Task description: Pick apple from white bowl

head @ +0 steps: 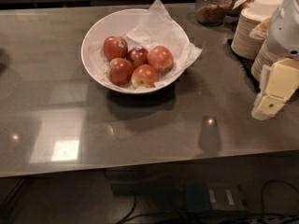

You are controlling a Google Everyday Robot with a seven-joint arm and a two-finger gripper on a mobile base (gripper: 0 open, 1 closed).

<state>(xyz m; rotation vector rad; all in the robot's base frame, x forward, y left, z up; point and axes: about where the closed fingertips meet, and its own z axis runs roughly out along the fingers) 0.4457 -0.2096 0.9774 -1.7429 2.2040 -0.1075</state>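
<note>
The white bowl (100, 29), wide and lined with crumpled white paper, sits on the grey counter at upper centre-left and holds several red apples. The apple (160, 58), round and red-orange with a paler blush, lies on the right side of the pile. An apple with a pale sticker (115, 47) lies at the back left. An apple with a yellow patch (144, 76) lies at the front. My gripper (266, 107), cream-coloured, hangs at the right edge of the view, well to the right of the bowl and above the counter. It holds nothing that I can see.
Stacks of small beige-white bowls (252, 29) stand at the back right, behind my arm (287, 27). A glass jar (212, 6) stands behind the bowl's right side. The counter's front edge (140, 164) runs across the lower view, with cables below.
</note>
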